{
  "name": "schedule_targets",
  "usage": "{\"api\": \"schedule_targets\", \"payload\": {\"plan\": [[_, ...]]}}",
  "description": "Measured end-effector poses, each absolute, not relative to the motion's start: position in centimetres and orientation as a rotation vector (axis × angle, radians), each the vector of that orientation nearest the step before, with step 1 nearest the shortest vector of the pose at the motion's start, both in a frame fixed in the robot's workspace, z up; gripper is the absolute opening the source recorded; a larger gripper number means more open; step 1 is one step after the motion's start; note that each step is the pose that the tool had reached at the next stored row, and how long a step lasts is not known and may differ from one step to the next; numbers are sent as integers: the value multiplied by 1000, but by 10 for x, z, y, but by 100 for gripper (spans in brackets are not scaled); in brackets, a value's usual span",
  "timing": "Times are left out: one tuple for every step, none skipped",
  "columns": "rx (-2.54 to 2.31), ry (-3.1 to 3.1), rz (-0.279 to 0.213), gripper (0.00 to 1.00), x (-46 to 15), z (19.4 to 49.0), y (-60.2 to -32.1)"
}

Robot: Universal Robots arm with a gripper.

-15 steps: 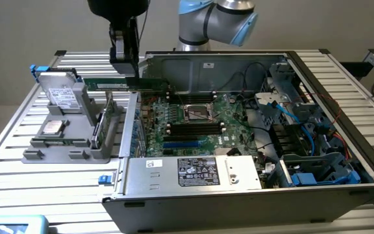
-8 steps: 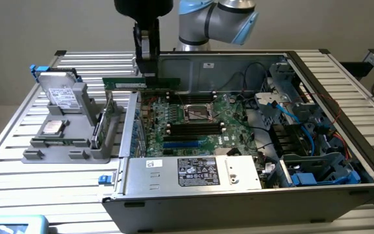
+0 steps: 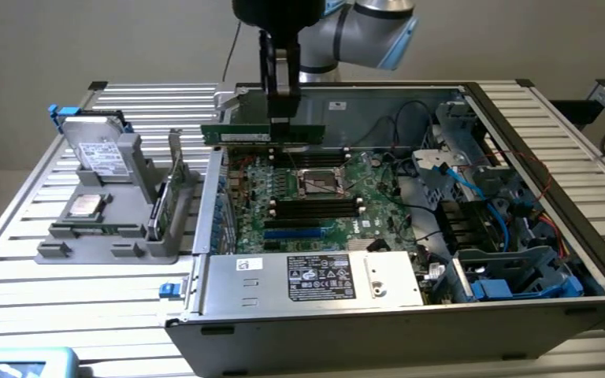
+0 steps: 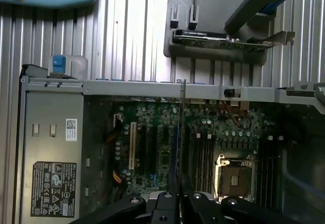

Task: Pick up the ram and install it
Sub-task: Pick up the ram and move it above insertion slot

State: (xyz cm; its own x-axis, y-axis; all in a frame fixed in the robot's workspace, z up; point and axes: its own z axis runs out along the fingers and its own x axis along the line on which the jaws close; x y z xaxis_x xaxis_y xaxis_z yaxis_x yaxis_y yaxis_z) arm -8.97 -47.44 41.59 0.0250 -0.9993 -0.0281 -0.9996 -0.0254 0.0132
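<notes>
- Slatted metal table point(image 3: 29, 236) carries an open computer case point(image 3: 408, 315) lying on its side, board facing up.
- My gripper point(image 3: 280, 124) is clamped on the ram point(image 3: 234, 134), which hangs on edge above the board's far end, touching nothing.
- I judge the ram runs roughly parallel to the black slots point(image 3: 313, 206); it needs to go down square, with even pressure.
- Seen from the wrist, the ram point(image 4: 181, 132) is edge-on over the board.
- Nearby are the bare processor socket point(image 3: 318, 181) and loose cables point(image 3: 460, 185) toward the exterior view's right, which might snag.
- A grey parts holder point(image 3: 103, 228) sits beside the case.

Two rams point(image 3: 234, 134), one computer case point(image 3: 387, 331)
</notes>
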Motion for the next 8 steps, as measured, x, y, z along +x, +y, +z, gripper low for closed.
{"api": "schedule_targets", "payload": {"plan": [[-2242,2186,46,14,-85,416,-474],[-2242,2186,46,14,-81,416,-474],[-2242,2186,46,14,-76,415,-473],[-2242,2186,46,14,-72,415,-473],[-2242,2186,46,14,-67,415,-473],[-2242,2186,46,14,-62,415,-472],[-2242,2186,46,14,-58,415,-471],[-2242,2186,46,14,-54,414,-469]]}}
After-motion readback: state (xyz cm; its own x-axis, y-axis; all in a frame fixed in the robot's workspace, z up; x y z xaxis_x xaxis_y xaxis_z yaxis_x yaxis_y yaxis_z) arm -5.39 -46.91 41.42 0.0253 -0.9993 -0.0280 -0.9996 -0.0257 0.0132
